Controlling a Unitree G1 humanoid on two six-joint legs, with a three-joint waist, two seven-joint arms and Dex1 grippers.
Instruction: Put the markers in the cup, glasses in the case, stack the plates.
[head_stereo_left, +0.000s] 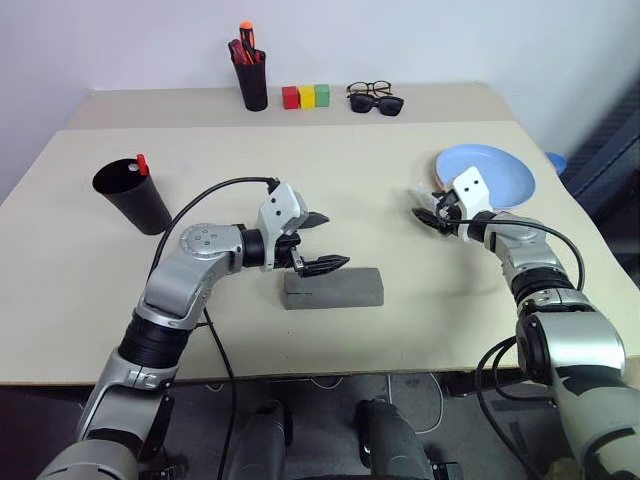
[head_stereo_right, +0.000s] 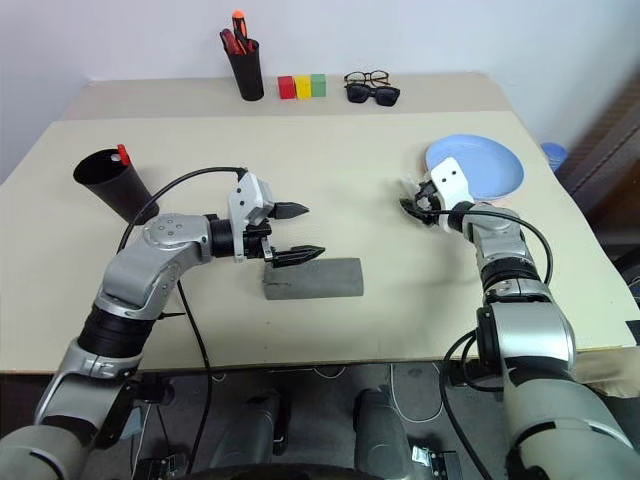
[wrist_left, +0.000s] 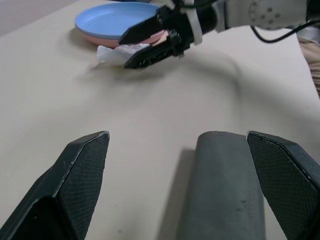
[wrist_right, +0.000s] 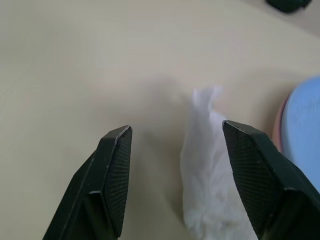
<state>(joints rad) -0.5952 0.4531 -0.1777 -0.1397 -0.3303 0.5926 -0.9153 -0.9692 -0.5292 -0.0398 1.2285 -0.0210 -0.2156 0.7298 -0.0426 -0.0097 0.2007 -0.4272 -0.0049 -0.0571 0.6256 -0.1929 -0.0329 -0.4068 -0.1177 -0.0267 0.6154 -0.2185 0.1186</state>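
Note:
The grey case (head_stereo_left: 333, 288) lies shut on the table's near middle. My left gripper (head_stereo_left: 337, 240) hangs open just over its left end, one finger to each side. The light blue plate (head_stereo_left: 495, 170) rests on the pink plate (wrist_left: 97, 40) at the right. My right gripper (head_stereo_left: 425, 212) is open beside them, its fingers (wrist_right: 115, 170) straddling a crumpled white wipe (wrist_right: 207, 170) on the table. The black cup (head_stereo_left: 135, 200) stands at the left with a red-capped marker (head_stereo_left: 142, 163) sticking out. The glasses of the task are out of view.
At the back stand a black pen pot (head_stereo_left: 252, 80) with red-orange pens, red, yellow and green blocks (head_stereo_left: 306, 96), black-rimmed spectacles (head_stereo_left: 369, 88) and sunglasses (head_stereo_left: 378, 104). A small blue object (head_stereo_left: 556, 160) sits at the right table edge.

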